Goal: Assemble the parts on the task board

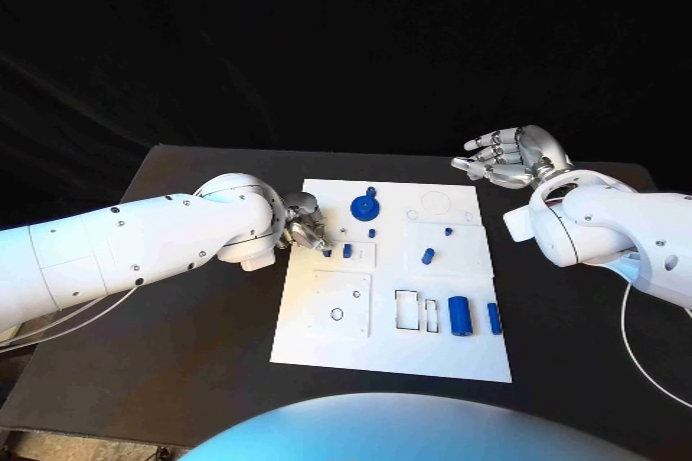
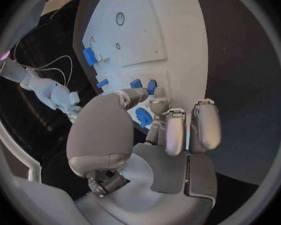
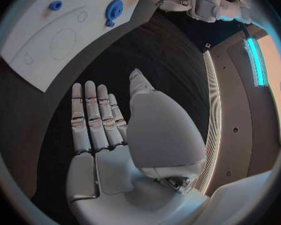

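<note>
left hand (image 1: 303, 229) at task board (image 1: 392, 361) left edge, fingers curled, maybe pinching a small blue part (image 2: 143, 117), can't tell. right hand (image 1: 508, 156) spread, empty, off board. seat pt square, slow.

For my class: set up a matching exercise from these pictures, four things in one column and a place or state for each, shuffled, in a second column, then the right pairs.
Things:
1. left hand
2. right hand
3. round blue part
4. large blue cylinder

Places or states:
A. lies near the board's near right corner
B. over the black table, off the board's far right corner, holding nothing
C. at the task board's left edge, fingers by small blue parts
D. lies on the board's far half, by the left hand

Pairs: 1-C, 2-B, 3-D, 4-A
</note>
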Action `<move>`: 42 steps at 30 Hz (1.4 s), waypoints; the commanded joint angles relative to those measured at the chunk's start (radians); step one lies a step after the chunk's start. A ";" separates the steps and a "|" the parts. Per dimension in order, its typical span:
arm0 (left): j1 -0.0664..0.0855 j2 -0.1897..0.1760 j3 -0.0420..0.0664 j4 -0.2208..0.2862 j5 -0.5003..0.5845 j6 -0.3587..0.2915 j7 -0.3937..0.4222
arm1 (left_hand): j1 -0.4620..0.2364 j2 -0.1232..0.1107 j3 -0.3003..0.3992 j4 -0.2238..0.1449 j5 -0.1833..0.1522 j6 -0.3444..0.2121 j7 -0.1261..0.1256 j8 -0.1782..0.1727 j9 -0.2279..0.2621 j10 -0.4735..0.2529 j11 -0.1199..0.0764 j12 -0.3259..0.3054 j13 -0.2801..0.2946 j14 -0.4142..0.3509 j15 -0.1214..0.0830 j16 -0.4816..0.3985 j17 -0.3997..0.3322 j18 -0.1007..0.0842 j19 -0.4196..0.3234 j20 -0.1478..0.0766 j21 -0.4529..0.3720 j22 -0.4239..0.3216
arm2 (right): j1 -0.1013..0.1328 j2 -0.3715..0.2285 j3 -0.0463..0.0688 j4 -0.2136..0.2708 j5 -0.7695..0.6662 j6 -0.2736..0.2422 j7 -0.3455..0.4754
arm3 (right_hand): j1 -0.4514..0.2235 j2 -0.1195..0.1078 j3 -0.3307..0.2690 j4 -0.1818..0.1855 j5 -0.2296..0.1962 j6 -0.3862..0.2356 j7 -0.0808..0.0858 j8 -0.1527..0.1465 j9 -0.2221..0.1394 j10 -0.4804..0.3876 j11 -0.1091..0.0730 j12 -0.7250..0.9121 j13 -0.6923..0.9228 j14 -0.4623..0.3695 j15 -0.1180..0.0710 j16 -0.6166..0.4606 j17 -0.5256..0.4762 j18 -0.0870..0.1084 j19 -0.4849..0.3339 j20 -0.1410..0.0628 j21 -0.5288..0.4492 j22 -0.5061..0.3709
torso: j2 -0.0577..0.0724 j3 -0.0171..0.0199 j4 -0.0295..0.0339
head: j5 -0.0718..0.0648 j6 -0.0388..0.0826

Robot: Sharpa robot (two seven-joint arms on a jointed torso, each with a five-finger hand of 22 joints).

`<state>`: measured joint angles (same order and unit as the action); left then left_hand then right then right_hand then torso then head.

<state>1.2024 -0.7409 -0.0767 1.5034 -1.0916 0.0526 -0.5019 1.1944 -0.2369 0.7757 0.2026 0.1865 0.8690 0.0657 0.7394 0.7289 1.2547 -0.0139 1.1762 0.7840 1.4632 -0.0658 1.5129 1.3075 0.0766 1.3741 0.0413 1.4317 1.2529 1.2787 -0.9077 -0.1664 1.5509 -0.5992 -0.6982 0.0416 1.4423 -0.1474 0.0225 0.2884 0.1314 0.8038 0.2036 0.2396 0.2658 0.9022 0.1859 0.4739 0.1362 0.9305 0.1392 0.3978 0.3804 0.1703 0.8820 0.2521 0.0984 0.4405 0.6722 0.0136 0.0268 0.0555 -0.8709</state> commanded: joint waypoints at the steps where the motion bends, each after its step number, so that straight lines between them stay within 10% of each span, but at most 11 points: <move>1: -0.002 0.009 -0.002 -0.003 0.001 0.039 -0.002 | 0.002 0.005 0.178 -0.179 0.005 0.003 -0.003 0.005 0.000 0.003 -0.001 0.006 0.000 0.074 -0.007 0.005 0.135 -0.006 0.006 -0.002 0.003 0.001 | 0.000 -0.001 0.000 0.003 -0.006 0.013 0.010 | -0.009 0.003 -0.005 -0.001 -0.002 -0.008 0.048 0.005 -0.001 -0.009 0.000 0.003 -0.001 -0.007 0.002 -0.006 -0.001 0.011 -0.003 0.003 -0.005 -0.001 | 0.000 0.0000 -0.0007 | -0.001 -0.002; 20: -0.002 0.014 -0.004 -0.012 0.027 0.042 -0.002 | -0.026 0.005 0.149 -0.159 -0.004 -0.002 -0.005 -0.004 -0.002 0.008 -0.001 0.003 -0.002 0.074 -0.006 0.004 0.135 -0.005 0.002 0.000 0.000 -0.003 | 0.000 0.000 0.000 -0.001 -0.006 0.014 0.011 | -0.009 0.003 -0.005 -0.001 -0.002 -0.008 0.048 0.005 -0.001 -0.009 0.000 0.003 -0.001 -0.007 0.002 -0.006 -0.001 0.011 -0.003 0.003 -0.005 -0.001 | -0.002 -0.0001 0.0003 | -0.002 -0.002; 34: -0.002 0.014 -0.004 -0.027 0.044 0.026 -0.006 | -0.198 0.007 -0.134 0.078 -0.018 0.035 -0.011 -0.049 -0.032 -0.003 -0.003 0.002 -0.001 0.074 -0.008 0.003 0.134 -0.004 -0.001 -0.002 -0.010 -0.012 | 0.000 0.000 0.000 -0.004 -0.005 0.014 0.011 | -0.008 0.004 -0.005 -0.001 -0.002 -0.010 0.048 0.008 -0.003 -0.013 0.001 0.010 -0.011 -0.007 0.003 -0.008 -0.007 0.011 -0.001 0.004 -0.009 -0.009 | -0.001 0.0000 -0.0007 | -0.003 -0.002; 42: -0.002 0.013 -0.004 -0.039 0.056 0.000 -0.006 | -0.235 0.023 -0.235 0.090 -0.018 0.037 -0.011 -0.054 -0.033 -0.007 -0.002 0.002 -0.003 0.074 -0.007 0.003 0.134 -0.004 -0.001 -0.002 -0.011 -0.013 | 0.000 -0.001 0.000 -0.003 -0.005 0.012 0.011 | -0.009 0.003 -0.006 -0.001 -0.002 -0.013 0.049 0.008 -0.004 -0.017 0.002 0.011 -0.015 -0.012 0.005 -0.011 -0.010 0.011 -0.004 0.005 -0.012 -0.013 | -0.001 -0.0004 -0.0005 | -0.005 -0.002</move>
<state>1.2010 -0.7288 -0.0801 1.4667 -1.0525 0.0658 -0.5068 0.9672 -0.2120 0.5495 0.2925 0.1705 0.9048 0.0516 0.6889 0.6970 1.2562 -0.0159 1.1762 0.7823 1.4670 -0.0696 1.5129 1.3075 0.0767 1.3740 0.0413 1.4240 1.2408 1.2786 -0.9084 -0.1664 1.5464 -0.5987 -0.6970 0.0422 1.4423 -0.1474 0.0225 0.2884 0.1314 0.7969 0.2033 0.2437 0.2628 0.8913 0.1895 0.4816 0.1220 0.9268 0.1429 0.3899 0.3713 0.1703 0.8820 0.2521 0.0914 0.4280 0.6709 0.0134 0.0264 0.0512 -0.8728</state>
